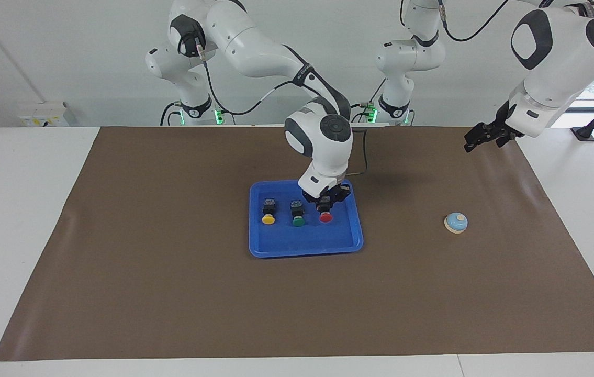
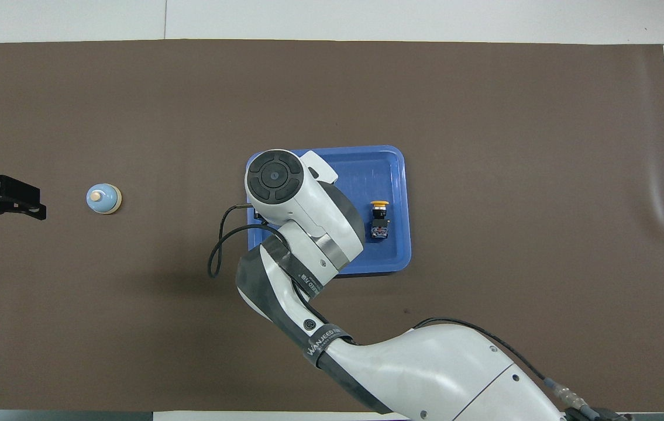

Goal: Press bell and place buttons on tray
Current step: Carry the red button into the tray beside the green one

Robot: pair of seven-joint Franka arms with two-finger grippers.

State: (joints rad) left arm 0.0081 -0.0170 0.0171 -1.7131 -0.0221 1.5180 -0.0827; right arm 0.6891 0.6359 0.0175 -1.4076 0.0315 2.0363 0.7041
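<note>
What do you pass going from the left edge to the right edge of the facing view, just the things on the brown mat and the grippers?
Yellow button → green button → red button, gripped by the right gripper, all on the blue tray → bell → left gripper, open, waiting in the air.

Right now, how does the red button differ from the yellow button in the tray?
The red button sits between the jaws of the right gripper, which is shut on it; the yellow button lies free, untouched. The red button lies at the tray's end toward the left arm, the yellow at the end toward the right arm. Both have black bodies and lie in one row with the green button.
</note>
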